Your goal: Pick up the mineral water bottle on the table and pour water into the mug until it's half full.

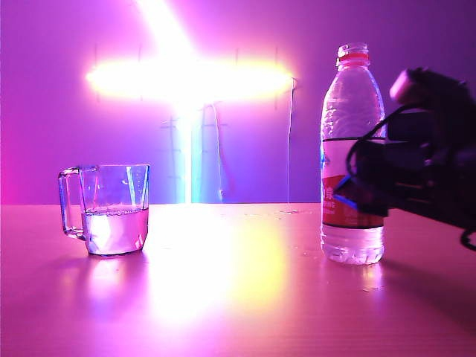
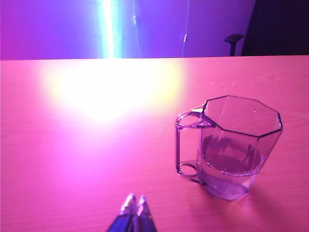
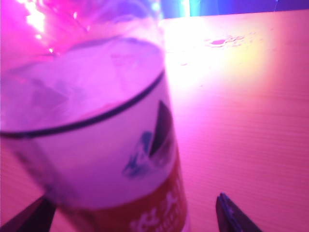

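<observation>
On the pink-lit bench [image 1: 245,297], the right gripper [image 3: 140,217] has its jaws spread wide either side of the upright mineral water bottle [image 1: 352,149] toward the right edge, not clamping it. The left gripper [image 2: 135,205], pinched closed, hovers near the mug [image 1: 113,212] toward the left edge. The mug looks roughly half full of water [image 1: 115,230], so pouring seems done.

It looked like a lab or test room dressed with coloured show lighting, not a home. A bare wooden table [image 1: 238,297] ran wide under pink-purple light, and behind it a plain wall [image 1: 44,89] carried glowing light bars [image 1: 186,78], one level and one slanting upward, with a cyan strip [image 2: 107,29] running down toward the table edge. Thin cables [image 1: 290,141] hung loose down the wall. In the left wrist view the arm of an office chair [image 2: 234,41] stood beyond the far edge beside a dark panel [image 2: 280,26]. A black robot arm [image 1: 424,163] reached over the table.
</observation>
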Controlling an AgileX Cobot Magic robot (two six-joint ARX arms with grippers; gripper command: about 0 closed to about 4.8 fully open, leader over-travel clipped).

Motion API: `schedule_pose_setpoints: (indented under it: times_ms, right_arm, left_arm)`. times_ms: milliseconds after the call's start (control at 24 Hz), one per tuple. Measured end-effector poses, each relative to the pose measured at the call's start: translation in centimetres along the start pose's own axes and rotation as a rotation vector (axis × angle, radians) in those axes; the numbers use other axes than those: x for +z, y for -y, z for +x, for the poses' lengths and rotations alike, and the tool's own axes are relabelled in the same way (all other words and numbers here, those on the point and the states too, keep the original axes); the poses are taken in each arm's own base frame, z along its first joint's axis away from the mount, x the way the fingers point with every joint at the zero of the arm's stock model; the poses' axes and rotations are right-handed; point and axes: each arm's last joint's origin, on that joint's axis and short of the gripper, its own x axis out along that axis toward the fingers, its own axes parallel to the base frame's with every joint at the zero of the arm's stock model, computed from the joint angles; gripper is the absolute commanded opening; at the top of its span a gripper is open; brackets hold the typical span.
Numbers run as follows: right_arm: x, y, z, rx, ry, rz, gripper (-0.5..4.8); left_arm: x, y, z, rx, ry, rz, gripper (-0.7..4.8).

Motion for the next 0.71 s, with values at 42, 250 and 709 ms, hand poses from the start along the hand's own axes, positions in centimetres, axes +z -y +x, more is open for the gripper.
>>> schedule_pose_setpoints:
  times_ms: [42,250,709]
  right_arm:
    - [0.0,0.0,-0.3,0.001,0.004,0.002,4.79]
    - [0.9,0.3,-3.2,0.013,0.083,0.034,4.79]
    - [4.8,-0.3,-6.0,0.083,0.292,0.075,1.02]
  left_arm:
    - [0.0,0.0,0.0,0.000,0.000,0.000,-0.02]
    - [0.0,0.0,0.0,0.002,0.000,0.000,-0.02]
    - [0.0,-1.6,-0.1,0.167,0.001,-0.011,-0.02]
